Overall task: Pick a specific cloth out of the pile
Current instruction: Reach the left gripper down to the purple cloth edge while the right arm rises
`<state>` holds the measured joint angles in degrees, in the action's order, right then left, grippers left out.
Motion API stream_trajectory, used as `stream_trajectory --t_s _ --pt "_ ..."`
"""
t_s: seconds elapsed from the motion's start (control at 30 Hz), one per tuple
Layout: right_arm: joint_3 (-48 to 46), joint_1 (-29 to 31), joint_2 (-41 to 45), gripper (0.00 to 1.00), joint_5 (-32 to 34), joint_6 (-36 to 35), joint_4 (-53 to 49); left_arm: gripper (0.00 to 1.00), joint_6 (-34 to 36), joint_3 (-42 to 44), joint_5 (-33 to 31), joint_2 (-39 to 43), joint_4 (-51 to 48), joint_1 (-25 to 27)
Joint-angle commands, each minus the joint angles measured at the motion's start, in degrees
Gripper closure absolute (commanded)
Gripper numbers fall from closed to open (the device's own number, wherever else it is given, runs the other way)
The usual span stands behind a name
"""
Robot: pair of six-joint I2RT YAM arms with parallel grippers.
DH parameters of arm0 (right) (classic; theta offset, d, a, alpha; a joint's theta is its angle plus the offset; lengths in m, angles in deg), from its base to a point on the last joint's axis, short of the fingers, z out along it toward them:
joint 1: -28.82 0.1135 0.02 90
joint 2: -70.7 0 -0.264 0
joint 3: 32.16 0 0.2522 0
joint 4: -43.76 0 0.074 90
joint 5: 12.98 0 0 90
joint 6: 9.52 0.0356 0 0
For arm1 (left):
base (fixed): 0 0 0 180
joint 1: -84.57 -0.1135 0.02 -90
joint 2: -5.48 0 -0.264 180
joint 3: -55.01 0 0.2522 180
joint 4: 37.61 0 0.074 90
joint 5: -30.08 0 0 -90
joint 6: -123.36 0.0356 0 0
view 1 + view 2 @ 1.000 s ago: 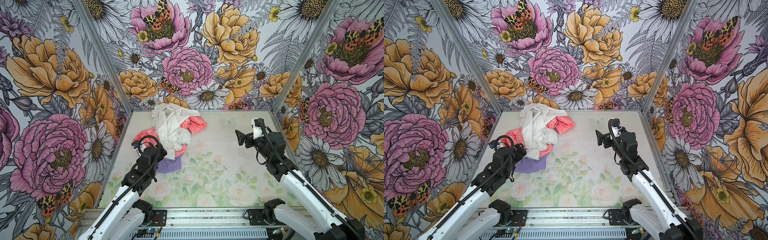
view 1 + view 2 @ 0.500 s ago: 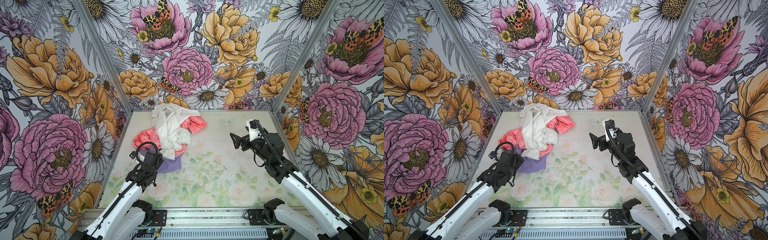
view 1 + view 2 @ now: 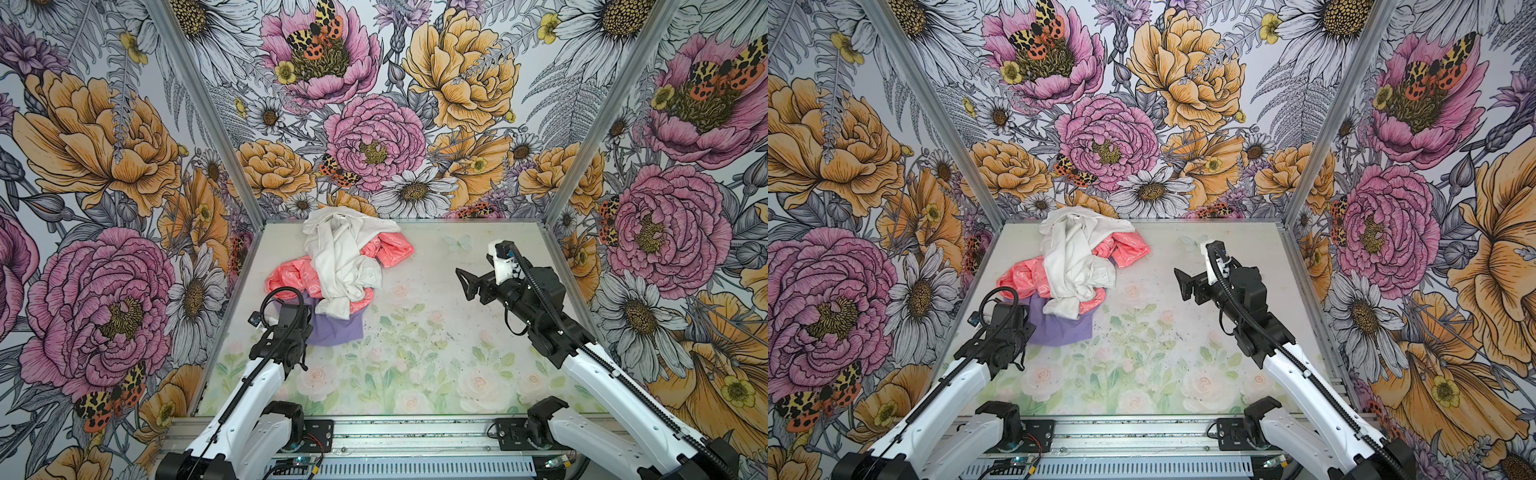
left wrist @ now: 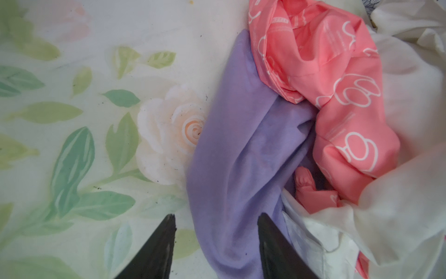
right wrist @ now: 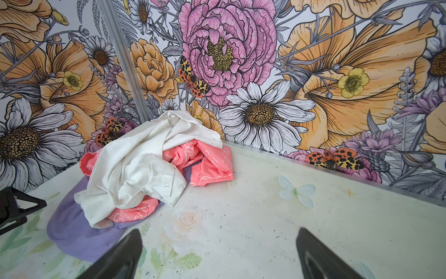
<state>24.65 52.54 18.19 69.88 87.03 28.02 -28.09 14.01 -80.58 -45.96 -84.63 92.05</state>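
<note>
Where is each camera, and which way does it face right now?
Top views: high at the front, looking down toward the back wall; table, pile, left arm, right arm in both.
Left wrist: on the left arm, looking down past the left hand at the purple cloth.
Right wrist: on the right arm, looking across the table at the pile; open right hand shows.
Shared: both wrist views show purple cloth, pink cloth, white shirt.
</note>
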Motion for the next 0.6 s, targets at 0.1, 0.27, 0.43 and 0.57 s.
stream_trajectory --t_s 0.1,0.27,0.43,0.57 --pt "2.04 1.05 0.19 0.01 1.45 1.21 -0.57 0.47 1.31 0.8 4.98 -5.44 6.57 -1.41" --pt "1.78 1.49 0.32 0.0 2.19 1.5 -0.79 0.48 2.13 0.26 6.92 -10.56 9.41 -2.36" --pt "1.57 1.6 0.66 0.01 2.93 1.78 -0.84 0.53 1.98 -0.61 8.06 -14.98 9.7 -3.02" --pt "1.35 1.72 0.52 0.0 3.41 1.8 -0.83 0.66 1.78 -0.36 8.27 -16.74 11.65 -3.38"
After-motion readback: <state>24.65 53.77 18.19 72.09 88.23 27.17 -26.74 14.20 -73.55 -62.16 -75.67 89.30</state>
